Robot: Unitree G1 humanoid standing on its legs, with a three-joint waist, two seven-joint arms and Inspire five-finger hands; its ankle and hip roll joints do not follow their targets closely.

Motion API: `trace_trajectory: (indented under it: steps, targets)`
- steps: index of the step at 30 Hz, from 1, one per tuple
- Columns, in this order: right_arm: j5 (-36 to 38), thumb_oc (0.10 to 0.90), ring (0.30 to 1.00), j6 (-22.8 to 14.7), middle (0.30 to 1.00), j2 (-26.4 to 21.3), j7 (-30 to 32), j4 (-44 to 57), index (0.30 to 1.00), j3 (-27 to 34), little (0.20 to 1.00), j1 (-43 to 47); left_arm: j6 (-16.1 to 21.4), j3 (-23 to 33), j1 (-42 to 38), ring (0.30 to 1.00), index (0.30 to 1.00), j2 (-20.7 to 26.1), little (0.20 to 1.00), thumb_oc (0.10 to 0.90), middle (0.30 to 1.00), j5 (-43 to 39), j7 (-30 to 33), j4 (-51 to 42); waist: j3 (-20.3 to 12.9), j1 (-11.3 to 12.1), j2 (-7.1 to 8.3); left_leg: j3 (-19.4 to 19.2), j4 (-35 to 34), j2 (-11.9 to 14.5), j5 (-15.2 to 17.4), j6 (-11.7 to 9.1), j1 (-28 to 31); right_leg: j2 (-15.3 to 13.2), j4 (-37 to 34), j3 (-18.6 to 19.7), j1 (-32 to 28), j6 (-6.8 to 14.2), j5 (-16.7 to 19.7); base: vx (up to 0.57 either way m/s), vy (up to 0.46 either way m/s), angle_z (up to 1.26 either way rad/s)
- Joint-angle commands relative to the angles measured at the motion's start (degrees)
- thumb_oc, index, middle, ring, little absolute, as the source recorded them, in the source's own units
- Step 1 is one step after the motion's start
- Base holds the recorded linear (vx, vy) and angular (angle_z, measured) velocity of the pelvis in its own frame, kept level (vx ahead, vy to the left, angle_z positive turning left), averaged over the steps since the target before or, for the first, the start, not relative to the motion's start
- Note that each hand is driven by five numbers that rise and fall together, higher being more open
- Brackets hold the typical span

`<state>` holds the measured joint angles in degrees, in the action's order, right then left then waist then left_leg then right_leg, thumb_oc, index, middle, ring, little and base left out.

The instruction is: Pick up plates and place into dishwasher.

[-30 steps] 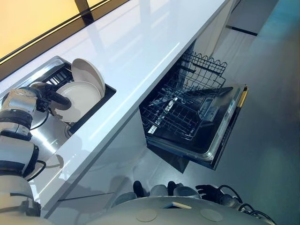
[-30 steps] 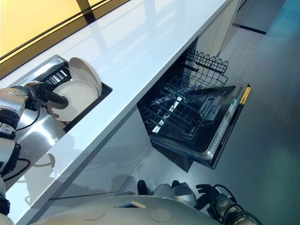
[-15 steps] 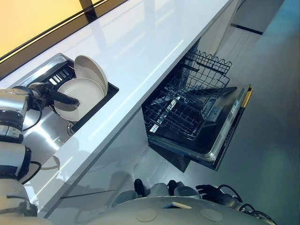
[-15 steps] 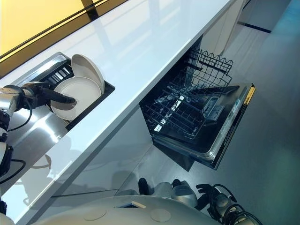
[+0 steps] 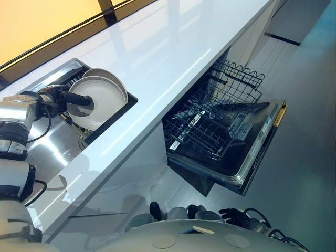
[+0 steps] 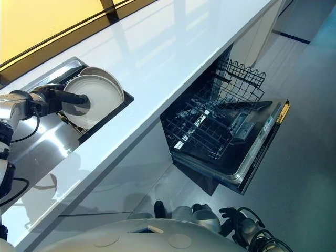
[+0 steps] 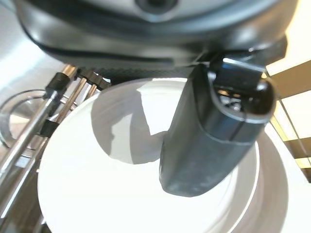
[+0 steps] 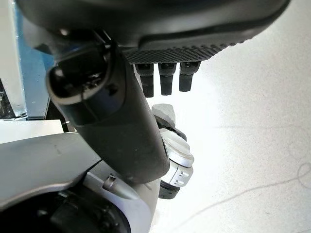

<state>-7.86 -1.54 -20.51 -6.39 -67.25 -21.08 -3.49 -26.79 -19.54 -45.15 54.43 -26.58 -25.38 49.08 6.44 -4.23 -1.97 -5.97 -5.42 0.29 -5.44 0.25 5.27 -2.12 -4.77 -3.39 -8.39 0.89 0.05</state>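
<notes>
while its thumb lies flat across the face of the front plate (image 5: 102,97), the left hand (image 5: 58,98) has its fingers hidden behind that plate, so i cannot tell how far they are curled. both plates lean on edge in the sink (image 5: 58,144) at the left, the back plate (image 5: 105,74) just behind the front one. the dishwasher (image 5: 231,136) stands open below the counter (image 5: 173,42) at the right. the right hand (image 8: 116,116) hangs with fingers relaxed over the floor (image 8: 252,121).

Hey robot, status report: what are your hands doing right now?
Left hand gripping front plate in sink rack. Right hand idle, low, open. Dishwasher open, rack out; nothing in the way.
</notes>
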Motion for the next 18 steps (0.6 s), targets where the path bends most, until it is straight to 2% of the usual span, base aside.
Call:
trace_trajectory:
  steps: [1, 4, 8, 10, 13, 18]
  targets:
    - [4.2, 0.800, 0.900, -0.2, 0.900, 0.2, 0.7, 1.5, 0.900, 0.0, 0.900, 2.4, 7.7, 3.0, -5.6, 0.300, 0.300, 0.0, 0.200, 0.100, 0.300, -3.9, 3.6, -6.8, -1.4, 0.3, -1.38, 0.6, 0.4, -3.5, 5.8, 1.1, 2.0, -0.4, 2.9, -2.0, 2.6, 4.0, 0.9, -0.01, -0.058, 0.24]
    - [3.8, 0.800, 0.900, -0.4, 0.900, 0.7, 0.7, 1.3, 0.900, -0.3, 0.900, 2.0, 10.1, 5.0, -3.8, 0.300, 0.300, 1.0, 0.200, 0.100, 0.300, -2.6, 5.4, -8.8, -1.9, 0.7, -1.13, 0.7, 0.4, -3.3, 5.6, 0.9, 1.8, -0.2, 2.8, -2.3, 2.7, 3.9, 1.0, -0.03, -0.060, 0.12]
    - [2.1, 0.800, 0.900, -1.6, 0.900, 0.5, 0.2, 0.8, 0.900, -0.3, 0.900, 1.9, 15.5, 7.0, -2.5, 0.300, 0.300, 2.5, 0.200, 0.100, 0.300, 0.8, 12.3, -10.9, -2.4, 0.5, -1.13, 0.3, 0.4, -3.0, 5.4, 0.4, 1.8, 0.5, 2.5, -2.1, 2.5, 3.4, 0.9, 0.00, -0.034, 0.01]
    - [1.9, 0.800, 0.900, -1.7, 0.900, 0.1, -0.3, 0.8, 0.900, -0.6, 0.900, 2.0, 16.5, 7.1, -3.8, 0.300, 0.300, 3.6, 0.200, 0.100, 0.300, 2.5, 13.4, -11.0, -2.8, 0.5, -1.25, 0.0, 0.4, -2.9, 5.5, 0.4, 1.8, 0.6, 2.3, -2.0, 2.3, 3.2, 0.7, 0.00, 0.000, 0.00]
    - [2.7, 0.800, 0.900, -1.3, 0.900, -0.1, -0.4, 0.8, 0.900, -1.5, 0.900, 2.4, 18.7, 5.6, -7.4, 0.300, 0.300, 5.5, 0.200, 0.100, 0.300, 6.6, 16.4, -10.4, -3.2, 0.4, -1.33, -0.1, 0.4, -2.8, 5.7, 0.4, 2.3, 0.9, 2.2, -1.8, 1.7, 3.0, 0.4, 0.02, -0.036, -0.01]
    - [2.9, 0.800, 0.900, -1.1, 0.900, -0.4, -0.5, 1.0, 0.900, -2.1, 0.900, 1.9, 24.5, 0.6, -14.2, 0.300, 0.300, 10.6, 0.200, 0.100, 0.300, 16.7, 23.9, -11.6, -4.0, 0.0, -1.39, -0.4, 0.4, -2.7, 6.1, 0.4, 2.8, 1.1, 1.8, -1.5, 1.0, 2.9, 0.3, 0.01, -0.019, -0.01]
